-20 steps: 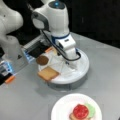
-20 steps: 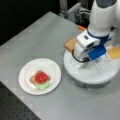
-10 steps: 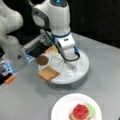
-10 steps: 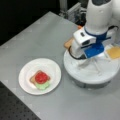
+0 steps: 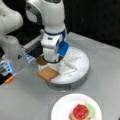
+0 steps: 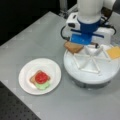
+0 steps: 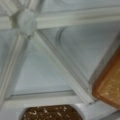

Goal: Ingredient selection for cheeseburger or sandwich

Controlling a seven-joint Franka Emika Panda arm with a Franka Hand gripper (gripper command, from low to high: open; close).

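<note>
Grey tabletop (image 5: pixel 22 100), dark backdrop. Round white divided tray (image 5: pixel 80 72) on it, ribs splitting it into wedges. Gripper (image 5: pixel 51 60) low over tray's edge compartments in both front views; fingers hidden, opening cannot be told. Tan bread slice (image 5: pixel 48 73) at tray rim, overhanging, just below gripper. Brown patty (image 5: pixel 41 60) beside gripper. Orange cheese square (image 6: pixel 113 52) at tray's far right in a front view. White plate (image 6: pixel 27 75) apart from tray: bread base, green lettuce (image 6: pixel 42 85), red tomato disc (image 6: pixel 41 77) on top. Wrist view: tray ribs, bread slice at right, patty at bottom.
</note>
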